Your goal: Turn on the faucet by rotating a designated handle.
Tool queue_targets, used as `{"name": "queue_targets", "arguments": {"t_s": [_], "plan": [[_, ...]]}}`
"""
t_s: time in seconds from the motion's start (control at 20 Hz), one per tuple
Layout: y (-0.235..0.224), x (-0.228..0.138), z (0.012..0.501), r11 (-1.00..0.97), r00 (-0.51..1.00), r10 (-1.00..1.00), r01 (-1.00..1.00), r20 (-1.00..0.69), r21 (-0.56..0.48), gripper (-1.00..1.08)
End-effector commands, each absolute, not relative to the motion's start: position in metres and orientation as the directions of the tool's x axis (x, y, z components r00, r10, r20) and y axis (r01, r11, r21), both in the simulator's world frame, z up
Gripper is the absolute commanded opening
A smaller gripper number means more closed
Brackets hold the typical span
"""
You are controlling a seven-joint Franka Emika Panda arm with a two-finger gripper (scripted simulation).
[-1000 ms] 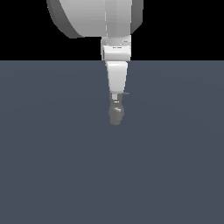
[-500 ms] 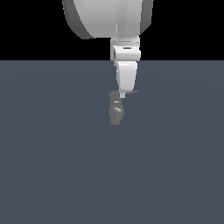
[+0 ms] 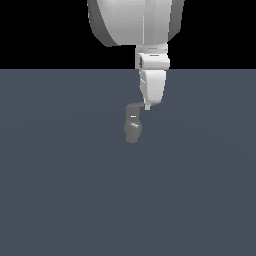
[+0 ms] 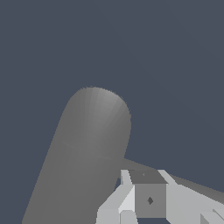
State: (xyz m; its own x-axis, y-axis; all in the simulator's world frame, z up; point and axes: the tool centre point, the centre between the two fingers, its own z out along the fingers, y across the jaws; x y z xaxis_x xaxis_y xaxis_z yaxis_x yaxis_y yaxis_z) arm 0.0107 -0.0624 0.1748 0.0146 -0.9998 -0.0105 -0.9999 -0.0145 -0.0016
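Note:
The faucet (image 3: 132, 129) is a small grey stubby fixture standing on the dark floor in the exterior view. Its handle (image 3: 134, 106) is a thin lever at the top, reaching toward the exterior view's right. My gripper (image 3: 147, 105) hangs tip-down just to the right of the faucet's top, right at the handle's end; whether they touch is unclear. In the wrist view the faucet (image 4: 89, 148) fills the lower left of the frame as a rounded grey cylinder, and the handle (image 4: 192, 186) runs as a thin bar behind my gripper (image 4: 144, 176). No gap shows between the fingers (image 4: 126, 177).
The flat dark grey floor (image 3: 60, 200) spreads around the faucet. The white arm (image 3: 135, 20) comes down from above, over the faucet.
My gripper has moved toward the exterior view's right, from directly above the faucet to beside its top. The handle's end has swung and now looks shorter against the body.

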Motion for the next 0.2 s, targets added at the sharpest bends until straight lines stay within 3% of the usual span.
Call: {"name": "queue_targets", "arguments": {"t_s": [0.0, 0.15], "plan": [[-0.0938, 0.0121, 0.1730, 0.025, -0.025, -1.000, -1.000, -0.001, 0.000, -1.00], [-0.1007, 0.0150, 0.1729, 0.028, -0.028, -1.000, -1.000, -0.001, 0.000, -1.00]]}}
